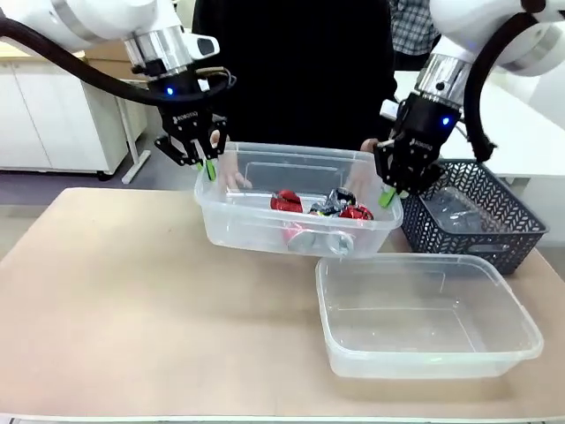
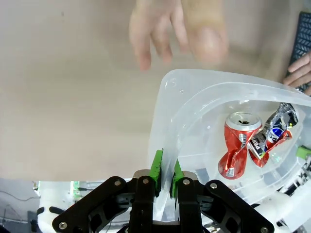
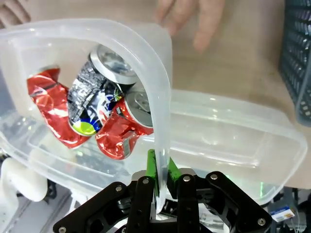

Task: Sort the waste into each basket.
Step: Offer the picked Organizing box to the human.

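Hands grip both ends of 1 clear tub. At the left, the left hand (image 1: 209, 168) has its jaws drawn narrow on the rolled rim of the carried tub (image 1: 243, 225). In the left wrist view its green pads (image 2: 156, 167) sit on either side of the thin wall. The tub appears raised off the counter (image 1: 132, 291), with its near edge overlapping the far rim of the empty tub (image 1: 521, 349) below. Crushed cans (image 1: 287, 202), red ones and a dark one with blue and yellow print, lie bunched toward its right end. The person's fingers (image 2: 163, 34) hover just beyond the far side. The right hand (image 1: 388, 196) is likewise clamped narrow on the right-hand rim. Farther right stands a dark lattice basket (image 1: 494, 230) with something clear lying in it.

The tub looks light but springy. Its wall will likely bow under a 2-point pinch, and smooth plastic may slide between the pads. The rolled rim at mid-end is the stiffest place to hold, with both ends kept level. The cans are light, dented and loose, so tilting will probably send them rolling and shift the load.
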`<state>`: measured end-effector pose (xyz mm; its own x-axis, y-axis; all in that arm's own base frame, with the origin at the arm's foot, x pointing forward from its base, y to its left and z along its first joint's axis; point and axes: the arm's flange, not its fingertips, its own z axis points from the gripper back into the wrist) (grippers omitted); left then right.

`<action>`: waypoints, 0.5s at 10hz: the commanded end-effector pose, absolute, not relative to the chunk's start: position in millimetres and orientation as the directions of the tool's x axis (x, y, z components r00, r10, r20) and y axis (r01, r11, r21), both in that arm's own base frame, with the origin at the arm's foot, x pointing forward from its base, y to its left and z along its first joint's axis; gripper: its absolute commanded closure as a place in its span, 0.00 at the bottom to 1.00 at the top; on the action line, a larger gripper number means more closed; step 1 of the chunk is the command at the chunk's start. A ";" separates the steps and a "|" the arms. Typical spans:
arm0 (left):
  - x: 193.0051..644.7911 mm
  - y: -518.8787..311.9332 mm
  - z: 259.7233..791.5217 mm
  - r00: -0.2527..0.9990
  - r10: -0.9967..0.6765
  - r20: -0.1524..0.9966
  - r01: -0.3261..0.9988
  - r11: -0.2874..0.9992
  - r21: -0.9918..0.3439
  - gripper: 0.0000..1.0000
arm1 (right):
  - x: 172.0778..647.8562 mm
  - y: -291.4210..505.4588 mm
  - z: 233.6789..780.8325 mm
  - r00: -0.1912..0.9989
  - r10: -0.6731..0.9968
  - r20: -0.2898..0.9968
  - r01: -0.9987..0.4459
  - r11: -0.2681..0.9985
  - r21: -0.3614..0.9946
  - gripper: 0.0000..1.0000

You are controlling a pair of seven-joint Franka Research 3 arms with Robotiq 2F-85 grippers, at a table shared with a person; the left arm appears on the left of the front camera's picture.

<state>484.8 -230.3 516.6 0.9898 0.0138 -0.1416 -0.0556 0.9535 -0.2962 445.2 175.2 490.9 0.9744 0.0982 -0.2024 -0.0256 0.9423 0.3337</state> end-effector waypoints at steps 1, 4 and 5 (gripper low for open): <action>501.3 -239.8 508.8 0.982 0.004 -0.186 -0.064 0.947 -0.316 0.93 | 428.9 174.1 492.8 0.967 0.160 -0.200 -0.064 0.907 0.416 0.94; 484.8 -230.3 516.6 0.990 0.014 -0.142 -0.056 0.954 -0.296 0.93 | 444.2 173.6 486.5 0.972 0.103 -0.210 -0.027 0.941 0.339 0.94; 484.8 -230.3 516.6 0.990 0.014 -0.142 -0.056 0.954 -0.296 0.93 | 444.2 173.6 486.5 0.972 0.103 -0.210 -0.027 0.941 0.339 0.94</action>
